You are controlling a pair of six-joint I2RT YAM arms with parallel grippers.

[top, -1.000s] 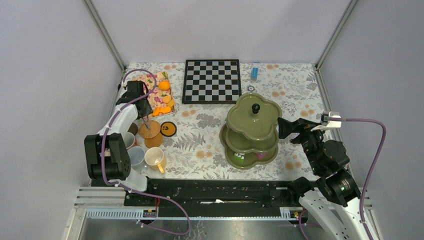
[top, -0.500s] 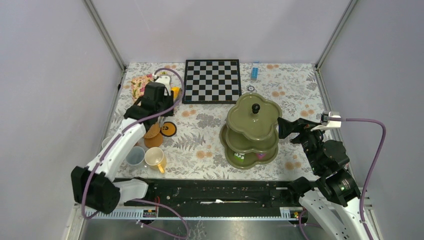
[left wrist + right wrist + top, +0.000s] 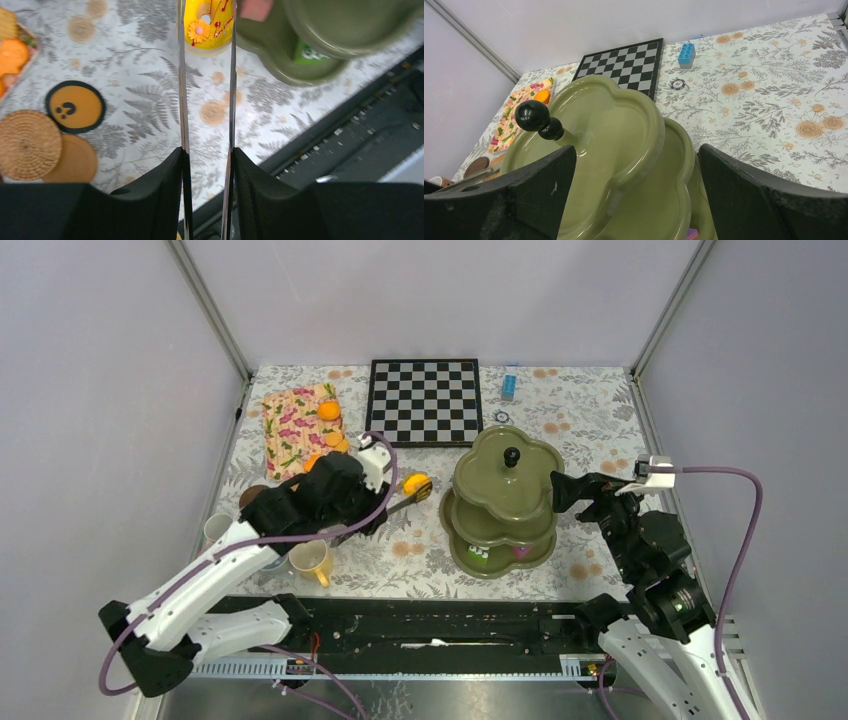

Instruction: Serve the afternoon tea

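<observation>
Olive-green three-tier stand point(image 3: 505, 502) stood right of centre in the overhead frame on the flowered tablecloth point(image 3: 590, 420), its black knob point(image 3: 511, 455) upright above the top tier. The chessboard point(image 3: 424, 402) lay at upper centre and the floral tray point(image 3: 290, 420) at upper left, with orange biscuits point(image 3: 329, 411) along its right edge.

The left gripper point(image 3: 410, 494) reached from the lower left toward the middle of the frame. Its long metal tongs were pinched narrow on a yellow sweet point(image 3: 207, 22) with a flower decoration, held just left of the stand's lower tiers. The right gripper point(image 3: 563, 492) sat at the stand's right edge, jaws spread wide and holding nothing. Whether it touched the rim could not be told.

A cream-yellow mug point(image 3: 312, 560) stood at lower left beside the left arm, and a white mug point(image 3: 217, 530) farther left. At the left of the left wrist view lay a woven coaster point(image 3: 28, 145) touching a plain brown coaster point(image 3: 75, 161), with a black-rimmed orange coaster point(image 3: 75, 106) just above them. A blue block point(image 3: 509, 383) lay right of the chessboard. On the stand's lowest tier, at its near side, were a green-and-white sweet point(image 3: 480, 552) and a pink sweet point(image 3: 520, 552).
</observation>
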